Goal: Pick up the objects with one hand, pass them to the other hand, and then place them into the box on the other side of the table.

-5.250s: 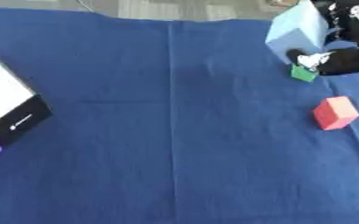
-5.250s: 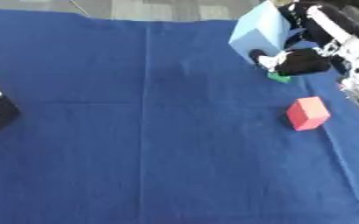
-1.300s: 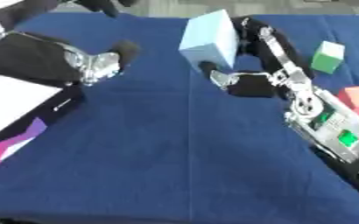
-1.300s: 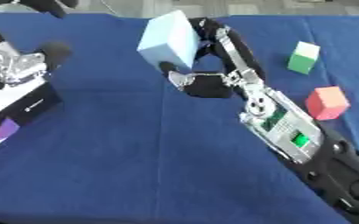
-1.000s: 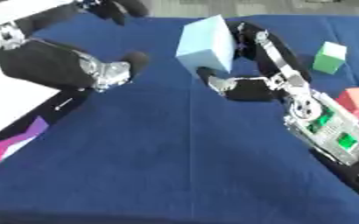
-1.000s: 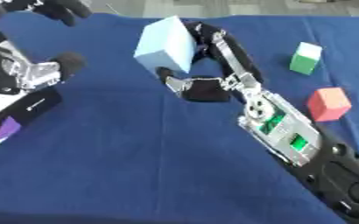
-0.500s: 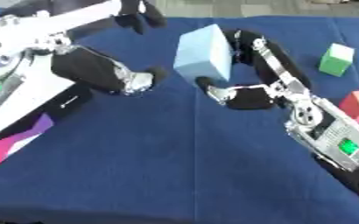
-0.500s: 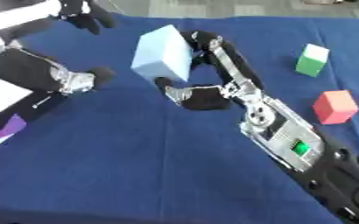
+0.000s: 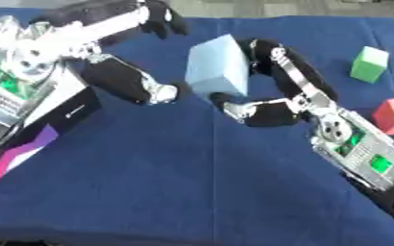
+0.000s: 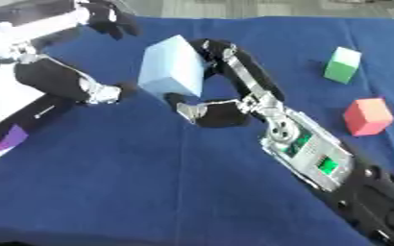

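At far left, a white box [image 9: 32,103] with black and purple edge, the likely drop point. Next, left hand [image 9: 129,81] spread wide, fingers [image 9: 163,21] above and thumb just beside the light blue block [image 9: 217,67], not yet clasping it. Mid-table, aloft, that block sits gripped in the right hand [image 9: 264,103], fingers [image 10: 221,55] curled over its far face, thumb under the near corner. Probably light, stiff foam or plastic with smooth faces, apt to slip; best taken across two opposite flat sides. Farther right, green cube [image 10: 341,65] and red cube [image 10: 367,116] resting on the blue cloth [image 9: 175,182].
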{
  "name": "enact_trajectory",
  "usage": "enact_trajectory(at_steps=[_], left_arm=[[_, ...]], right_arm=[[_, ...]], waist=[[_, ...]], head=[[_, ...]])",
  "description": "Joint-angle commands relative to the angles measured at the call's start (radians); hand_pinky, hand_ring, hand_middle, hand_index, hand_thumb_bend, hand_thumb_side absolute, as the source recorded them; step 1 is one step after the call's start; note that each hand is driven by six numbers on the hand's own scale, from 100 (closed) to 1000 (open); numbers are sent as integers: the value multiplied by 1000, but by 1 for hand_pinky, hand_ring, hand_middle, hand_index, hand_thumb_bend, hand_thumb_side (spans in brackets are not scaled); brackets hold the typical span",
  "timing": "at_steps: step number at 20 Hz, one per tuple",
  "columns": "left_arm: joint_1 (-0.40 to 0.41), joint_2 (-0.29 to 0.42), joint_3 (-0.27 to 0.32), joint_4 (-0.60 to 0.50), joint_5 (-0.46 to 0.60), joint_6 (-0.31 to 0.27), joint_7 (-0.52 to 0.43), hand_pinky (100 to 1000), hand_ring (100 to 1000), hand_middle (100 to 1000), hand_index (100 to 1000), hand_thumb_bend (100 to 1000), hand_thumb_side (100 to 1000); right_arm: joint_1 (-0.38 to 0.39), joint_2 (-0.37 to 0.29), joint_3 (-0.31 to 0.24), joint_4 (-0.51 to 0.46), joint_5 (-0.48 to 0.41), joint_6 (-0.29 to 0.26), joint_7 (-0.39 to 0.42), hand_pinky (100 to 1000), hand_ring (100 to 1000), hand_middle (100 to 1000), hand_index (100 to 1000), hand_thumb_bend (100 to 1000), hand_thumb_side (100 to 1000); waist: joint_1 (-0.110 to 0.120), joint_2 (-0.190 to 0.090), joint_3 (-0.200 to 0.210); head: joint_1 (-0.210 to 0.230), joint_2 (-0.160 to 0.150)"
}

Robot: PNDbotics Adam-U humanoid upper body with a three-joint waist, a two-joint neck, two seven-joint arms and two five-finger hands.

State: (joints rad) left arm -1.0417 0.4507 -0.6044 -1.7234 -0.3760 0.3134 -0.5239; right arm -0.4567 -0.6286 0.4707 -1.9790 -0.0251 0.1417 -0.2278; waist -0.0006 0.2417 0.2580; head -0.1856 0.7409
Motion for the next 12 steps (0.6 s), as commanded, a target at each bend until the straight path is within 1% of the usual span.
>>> enact_trajectory(at_steps=[1, 7, 12], left_arm=[[-26, -3, -2, 0, -14, -14, -7, 882, 813, 808, 869, 493, 414], [-27, -18, -7, 8, -34, -36, -18, 880, 817, 810, 874, 557, 424], [-27, -30, -9, 23, -59, -53, -17, 878, 817, 811, 873, 569, 422]], right_arm=[[-16, -6, 2, -21, 14, -8, 13, 586, 718, 538, 549, 113, 100], [-23, -7, 14, -21, 24, -18, 27, 587, 717, 538, 550, 115, 100], [-26, -6, 22, -21, 31, -29, 39, 587, 716, 538, 550, 116, 100]], waist=[[1, -13, -2], [2, -10, -4], [1, -9, -5]], head=[[8, 9], [12, 12], [16, 10]])
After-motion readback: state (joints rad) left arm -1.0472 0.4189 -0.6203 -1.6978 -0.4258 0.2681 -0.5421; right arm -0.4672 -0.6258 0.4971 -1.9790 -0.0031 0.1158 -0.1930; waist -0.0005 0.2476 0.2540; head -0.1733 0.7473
